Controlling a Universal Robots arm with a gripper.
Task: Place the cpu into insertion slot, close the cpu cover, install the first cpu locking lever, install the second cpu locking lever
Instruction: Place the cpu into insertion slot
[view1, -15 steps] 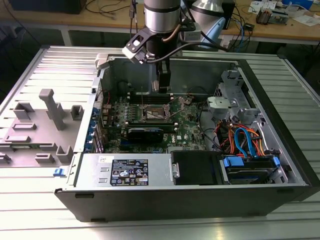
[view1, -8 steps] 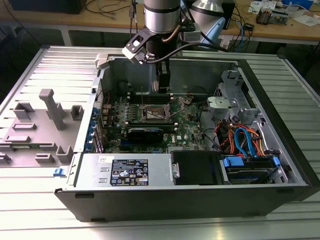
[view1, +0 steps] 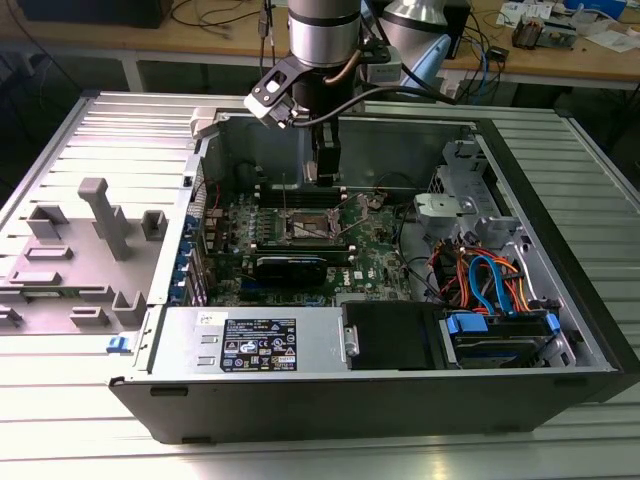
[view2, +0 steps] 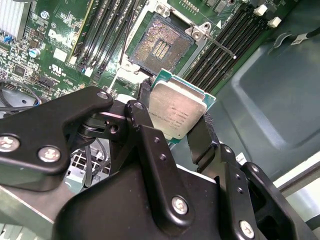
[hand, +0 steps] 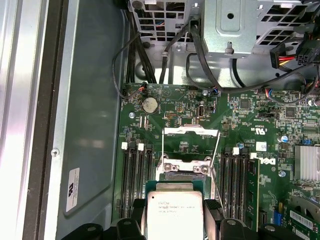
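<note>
My gripper is shut on the cpu, a flat silver-topped chip with a green edge, held by two opposite sides between the black fingers. In the exterior view the gripper hangs inside the open computer case, a little above and behind the insertion slot. The slot lies open with its dark contact field bare. In the first wrist view the cpu hides part of the slot. The cpu cover stands flipped up beyond the slot. Two thin locking levers are raised beside it.
Memory slots flank the socket on both sides. A long black card lies in front of it. A power supply and a drive bay with orange and blue cables fill the near side of the case. A grey fixture stands outside.
</note>
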